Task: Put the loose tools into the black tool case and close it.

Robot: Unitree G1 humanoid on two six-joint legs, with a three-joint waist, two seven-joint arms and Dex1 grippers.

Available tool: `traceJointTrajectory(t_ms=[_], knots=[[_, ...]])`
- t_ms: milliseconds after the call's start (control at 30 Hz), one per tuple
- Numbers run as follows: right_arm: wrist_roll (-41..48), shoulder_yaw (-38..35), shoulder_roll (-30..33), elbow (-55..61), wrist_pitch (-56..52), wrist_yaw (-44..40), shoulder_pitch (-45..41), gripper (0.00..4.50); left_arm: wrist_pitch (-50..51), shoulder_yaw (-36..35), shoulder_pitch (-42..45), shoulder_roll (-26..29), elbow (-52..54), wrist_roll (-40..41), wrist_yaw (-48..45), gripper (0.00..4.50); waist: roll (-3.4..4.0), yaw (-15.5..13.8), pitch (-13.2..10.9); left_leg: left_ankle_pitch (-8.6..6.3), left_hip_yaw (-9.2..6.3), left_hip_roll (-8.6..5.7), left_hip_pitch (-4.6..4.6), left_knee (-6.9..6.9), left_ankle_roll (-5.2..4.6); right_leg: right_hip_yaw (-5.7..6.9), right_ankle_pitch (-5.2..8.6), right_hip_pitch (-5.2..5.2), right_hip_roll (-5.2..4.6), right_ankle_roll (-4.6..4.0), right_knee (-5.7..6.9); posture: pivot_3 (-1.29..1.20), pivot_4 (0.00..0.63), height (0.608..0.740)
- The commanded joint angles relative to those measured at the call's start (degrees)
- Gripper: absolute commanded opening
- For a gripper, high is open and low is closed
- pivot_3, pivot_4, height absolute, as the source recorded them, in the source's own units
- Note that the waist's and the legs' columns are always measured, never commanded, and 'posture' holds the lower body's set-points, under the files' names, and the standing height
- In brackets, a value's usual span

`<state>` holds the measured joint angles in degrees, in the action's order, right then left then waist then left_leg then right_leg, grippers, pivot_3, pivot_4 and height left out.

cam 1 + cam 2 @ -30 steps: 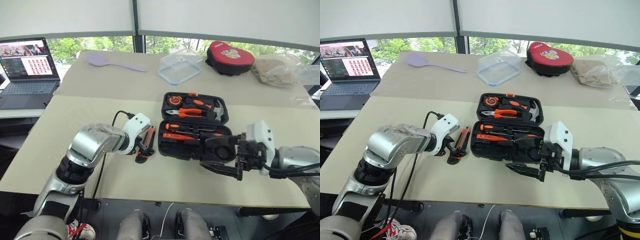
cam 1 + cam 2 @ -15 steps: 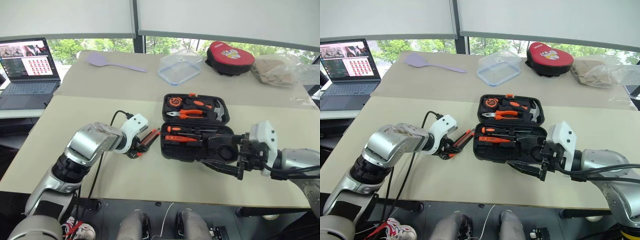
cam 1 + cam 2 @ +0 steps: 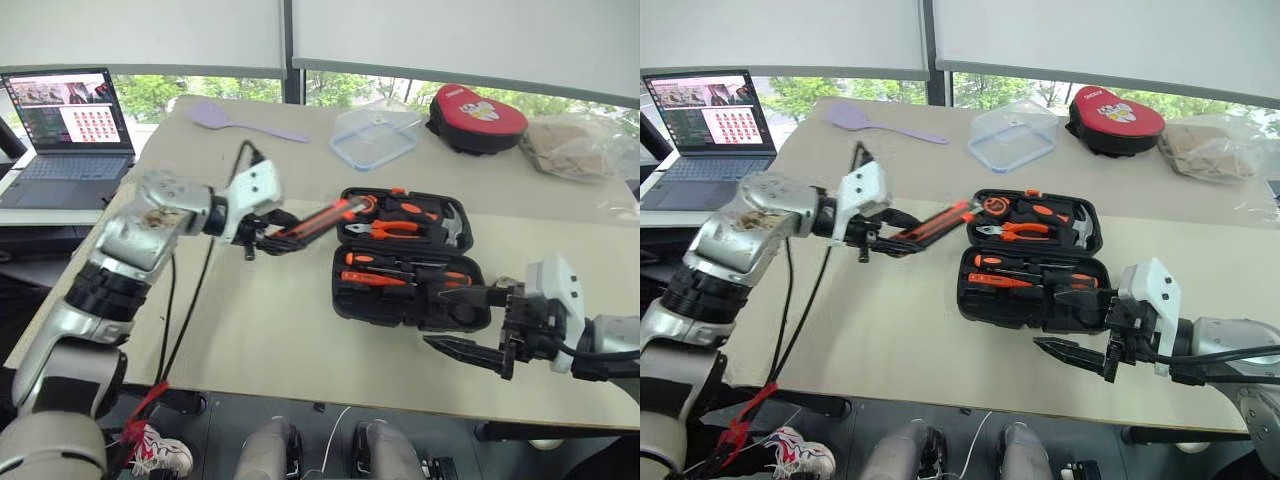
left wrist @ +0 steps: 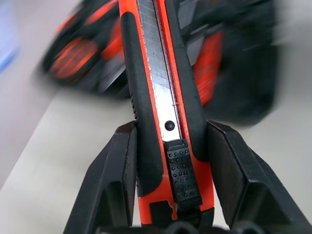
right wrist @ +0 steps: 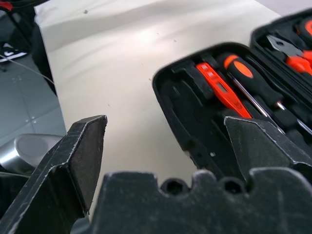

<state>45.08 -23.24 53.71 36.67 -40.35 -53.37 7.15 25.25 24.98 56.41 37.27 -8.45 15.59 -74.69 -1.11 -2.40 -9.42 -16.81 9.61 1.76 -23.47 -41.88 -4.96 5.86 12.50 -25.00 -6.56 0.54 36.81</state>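
My left gripper (image 3: 262,240) is shut on the orange-black utility knife (image 3: 318,222) and holds it in the air. The knife's tip points at the upper left corner of the black tool case (image 3: 345,305). In the left wrist view the knife (image 4: 161,97) sits between both fingers (image 4: 112,185). The case lies open on the table with a slim orange screwdriver (image 3: 372,279) and a black-and-orange screwdriver (image 3: 395,262) in its near half. My right gripper (image 3: 462,322) is open at the case's near right corner, with nothing between its fingers (image 5: 83,146).
Pliers (image 3: 388,229) and a hammer (image 3: 450,222) lie in the case's far half. At the back of the table are a purple spatula (image 3: 230,120), a clear container (image 3: 375,137), a red-and-black pouch (image 3: 478,106) and a plastic bag (image 3: 580,146). A laptop (image 3: 70,125) stands at the far left.
My left gripper shut on the utility knife, lifted it off the table and turned its tip toward the case. The right gripper drew back slightly to the right, still open.
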Motion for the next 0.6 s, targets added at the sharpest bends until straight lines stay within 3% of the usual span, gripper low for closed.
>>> traceJointTrajectory(t_ms=[33,133,233,600], knots=[[-0.4,-2.4,-0.2,1.6,1.1,1.1,0.6,4.50,-2.6,4.3,4.3,-4.1,-1.9,-3.1,-6.0,1.68,0.00,0.2,0.0,0.00,0.01,0.01,0.01,0.00,0.00,-0.04,0.01,-0.01,0.02,0.01,0.01,0.00,0.150,0.731],[-0.5,-3.2,-1.1,3.0,1.3,2.2,2.4,4.50,-1.0,10.4,8.1,-9.3,-7.2,-8.7,-7.2,1.68,-0.01,0.4,0.0,0.00,0.02,0.04,0.00,0.01,0.00,-0.09,0.01,-0.07,0.10,0.01,0.03,0.00,0.150,0.731],[-0.6,-4.0,-1.9,4.1,1.4,3.4,3.7,4.50,2.7,11.5,10.2,-15.4,-12.4,-11.3,-3.8,1.68,-0.02,0.2,0.0,0.00,0.01,0.03,0.00,0.01,-0.01,-0.12,0.02,-0.06,0.09,0.03,0.02,0.00,0.150,0.731],[-1.4,-4.2,-2.9,5.0,1.8,5.3,4.6,4.50,0.5,15.0,10.2,-21.6,-18.8,-18.3,-5.5,1.68,-0.02,0.9,0.0,-0.05,-0.02,0.06,-0.08,-0.02,-0.12,-0.21,0.01,-0.13,0.05,0.06,0.02,0.00,0.150,0.731]])
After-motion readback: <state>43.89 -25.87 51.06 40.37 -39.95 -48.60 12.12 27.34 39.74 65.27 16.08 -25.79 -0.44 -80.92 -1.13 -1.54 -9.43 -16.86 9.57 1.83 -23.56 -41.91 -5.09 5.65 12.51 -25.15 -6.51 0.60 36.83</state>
